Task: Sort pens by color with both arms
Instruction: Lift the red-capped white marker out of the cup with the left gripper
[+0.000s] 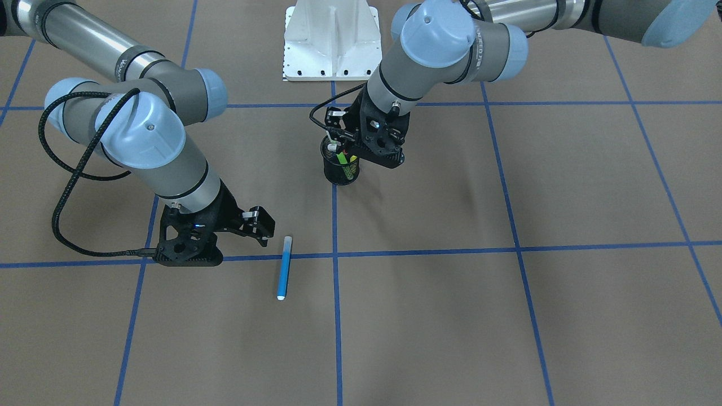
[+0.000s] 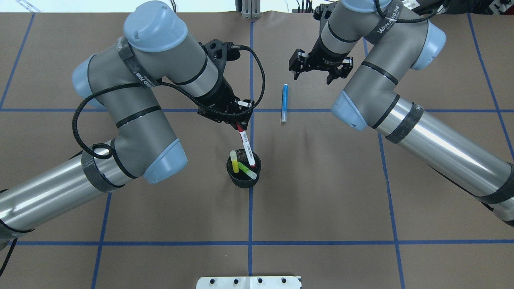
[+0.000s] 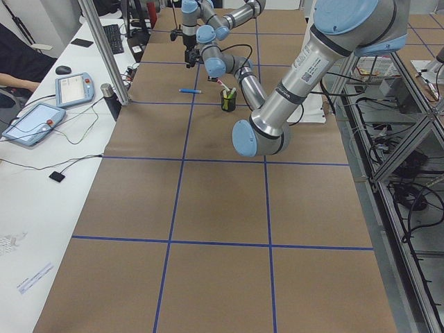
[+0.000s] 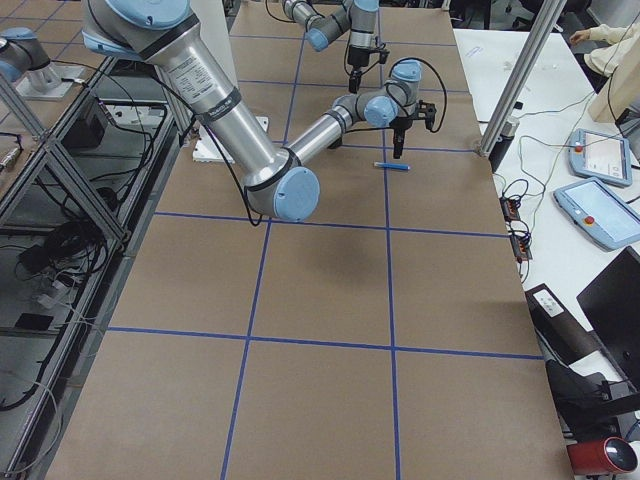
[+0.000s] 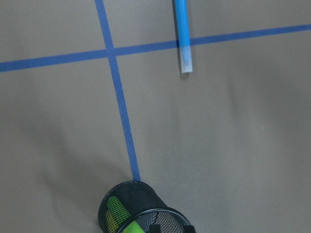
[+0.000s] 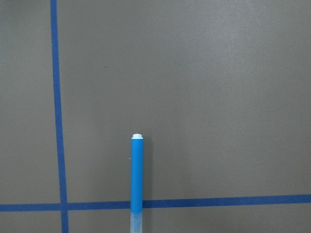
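L gripper has its fingers clamped on the top end of the red pen. The pen slants down from the fingers, its lower end inside the black mesh cup just beneath them. I read this as the draw-out step. To do it well I'd pull along the pen's own slant, slow, so the tip clears the rim w/o hooking the mesh. The cup looks light and could tip or slide. The grip is near the pen's end, so the pen may pivot; I'd keep the wrist steady.

R gripper has its fingers spread, nothing between them. The blue pen lies flat on the table well below its fingertips and off to one side, not touching.

Cup contents besides the red pen's lower end:
- yellow pen, near upright
- green pen, leaning across on the side away from the L fingers
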